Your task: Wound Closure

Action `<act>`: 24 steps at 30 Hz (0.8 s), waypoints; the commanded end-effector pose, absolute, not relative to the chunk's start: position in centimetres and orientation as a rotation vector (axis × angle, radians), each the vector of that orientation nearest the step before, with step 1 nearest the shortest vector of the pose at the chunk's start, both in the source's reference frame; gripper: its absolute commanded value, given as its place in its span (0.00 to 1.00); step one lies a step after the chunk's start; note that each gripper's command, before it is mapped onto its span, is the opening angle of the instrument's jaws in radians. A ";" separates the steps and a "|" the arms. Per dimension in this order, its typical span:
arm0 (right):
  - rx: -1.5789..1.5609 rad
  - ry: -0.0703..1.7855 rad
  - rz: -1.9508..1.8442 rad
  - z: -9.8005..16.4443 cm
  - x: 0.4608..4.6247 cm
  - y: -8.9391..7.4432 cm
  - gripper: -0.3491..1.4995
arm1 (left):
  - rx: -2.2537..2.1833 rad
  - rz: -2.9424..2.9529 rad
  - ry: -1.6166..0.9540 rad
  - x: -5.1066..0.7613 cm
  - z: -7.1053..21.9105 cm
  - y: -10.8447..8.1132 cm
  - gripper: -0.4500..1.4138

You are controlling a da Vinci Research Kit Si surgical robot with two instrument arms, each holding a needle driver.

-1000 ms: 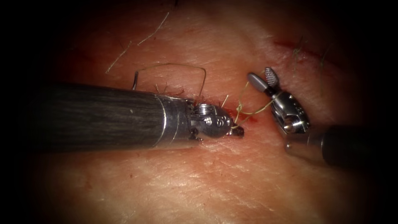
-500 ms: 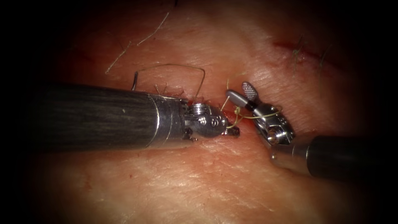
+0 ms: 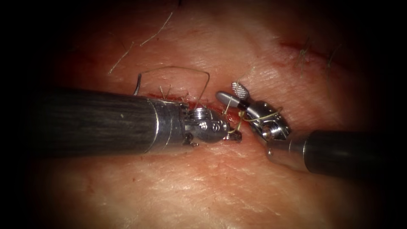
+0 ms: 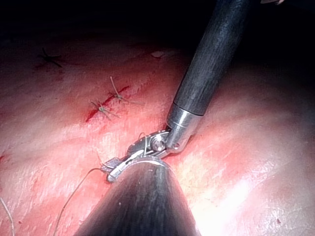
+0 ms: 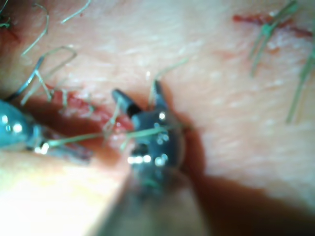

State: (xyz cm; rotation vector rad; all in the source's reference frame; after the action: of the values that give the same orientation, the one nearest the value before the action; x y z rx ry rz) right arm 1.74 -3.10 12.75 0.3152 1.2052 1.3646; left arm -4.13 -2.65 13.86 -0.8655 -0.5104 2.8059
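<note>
The left tool (image 3: 238, 135) lies low over the cut (image 3: 169, 96), its jaws clenched on the thread (image 3: 235, 125) just beside the tissue (image 3: 220, 186). The right tool (image 3: 231, 92) hovers near it with jaws spread apart, gripping nothing (thread drapes across its wrist). The needle (image 3: 138, 84) rests on the tissue left of both tips, its thread arching back toward the cut.

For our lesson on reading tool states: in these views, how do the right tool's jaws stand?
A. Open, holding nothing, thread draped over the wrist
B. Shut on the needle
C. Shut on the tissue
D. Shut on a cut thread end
A: the right tool has its jaws spread apart with nothing between them, and thread lies across its wrist.
</note>
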 end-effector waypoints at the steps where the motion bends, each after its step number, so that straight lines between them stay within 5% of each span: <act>1: 0.307 1.203 1.370 12.8 1.73 -3.1 0.75 | -0.866 2.806 -0.512 -4.19 13.9 -2.7 0.00; 7: 0.307 1.202 1.388 12.7 1.74 -3.0 0.74 | -0.864 2.807 -0.508 -4.20 13.9 -2.7 0.00; 9: 0.307 1.212 1.382 12.7 1.77 -3.0 0.65 | -0.865 2.808 -0.508 -4.18 13.9 -2.7 0.00; 11: 0.300 1.239 1.313 12.7 1.75 -3.1 0.00 | -0.866 2.811 -0.507 -4.13 13.9 -2.7 0.00; 24: 0.147 1.373 1.104 12.2 1.57 -3.3 0.00 | -0.824 2.790 -0.479 -3.76 14.0 -2.2 0.00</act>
State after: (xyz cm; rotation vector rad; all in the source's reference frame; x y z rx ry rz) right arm 1.50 -3.25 12.14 0.1389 1.3759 1.1000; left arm -3.68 -2.13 13.94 -0.8192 -0.4752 2.7847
